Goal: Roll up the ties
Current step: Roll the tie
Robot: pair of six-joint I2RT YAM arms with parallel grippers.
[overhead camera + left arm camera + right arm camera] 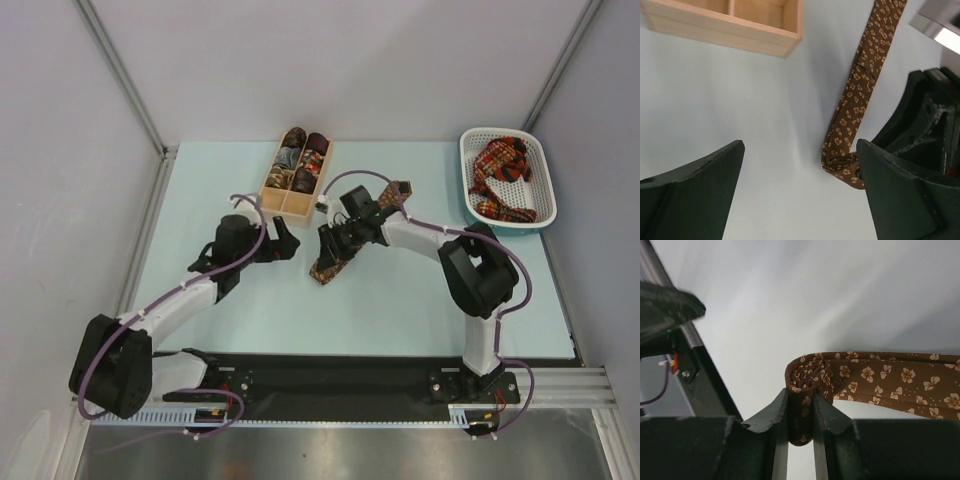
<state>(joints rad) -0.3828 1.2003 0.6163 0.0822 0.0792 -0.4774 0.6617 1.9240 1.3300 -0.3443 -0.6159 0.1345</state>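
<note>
A wooden box (275, 202) is placed at the far middle of the table (400, 300). Its far compartments are filled with rolled ties (303, 160) in dark and reddish patterns. A white basket (468, 170) is set at the far right corner, and a heap of red plaid ties (505, 175) is held in it.

Between the two containers, just in front of the box, a brown tie (327, 266) with a small gold flower pattern is laid out across the table. Part of it is hidden under the right arm.

The right gripper (800, 405) is closed on the tie's started roll: the fabric is pinched between its fingers (775, 415), and the rest of the strip is stretched away flat to the side.

The left gripper (800, 145) is held wide open just beside that roll, with nothing between its fingers (700, 190). Both of them are still a short way from the tie's folded end. A corner of the box (740, 30) is seen beyond it, well apart from the tie (860, 90).
</note>
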